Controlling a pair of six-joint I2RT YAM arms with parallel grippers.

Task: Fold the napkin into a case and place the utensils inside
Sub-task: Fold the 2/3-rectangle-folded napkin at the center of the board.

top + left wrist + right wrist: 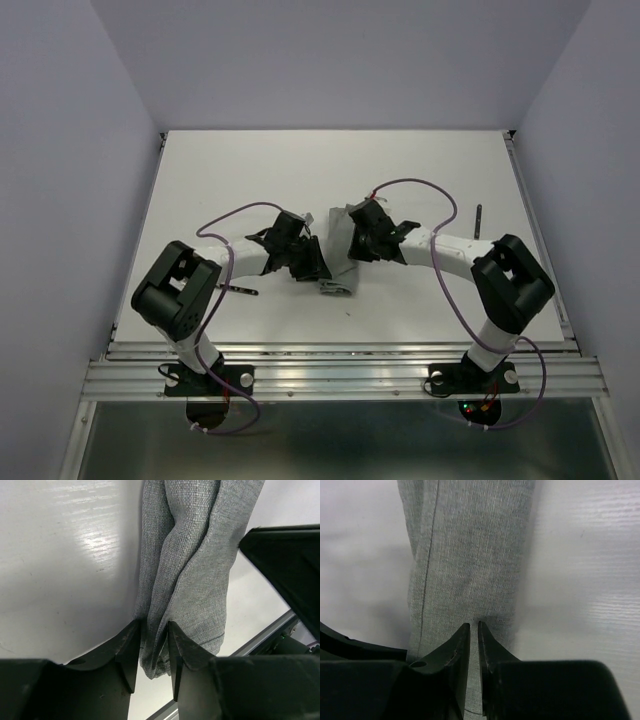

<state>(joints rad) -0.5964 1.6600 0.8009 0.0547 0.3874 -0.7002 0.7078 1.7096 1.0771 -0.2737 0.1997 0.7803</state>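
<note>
grey cloth napkin (338,272), a narrow strip midway across the white table (220,180), lies between left gripper (153,625) and right gripper (473,626), mid-folding, likely needing a matched fold-over next.

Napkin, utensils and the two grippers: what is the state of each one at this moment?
napkin: folded and bunched into a narrow strip, lying between the two grippers.
left gripper: fingers partly open around a bunched end of the napkin.
right gripper: fingers almost together, empty just above the napkin.
utensil near the right arm: lying on the table, outside the napkin.
utensil near the left arm: lying on the table, outside the napkin.
</note>
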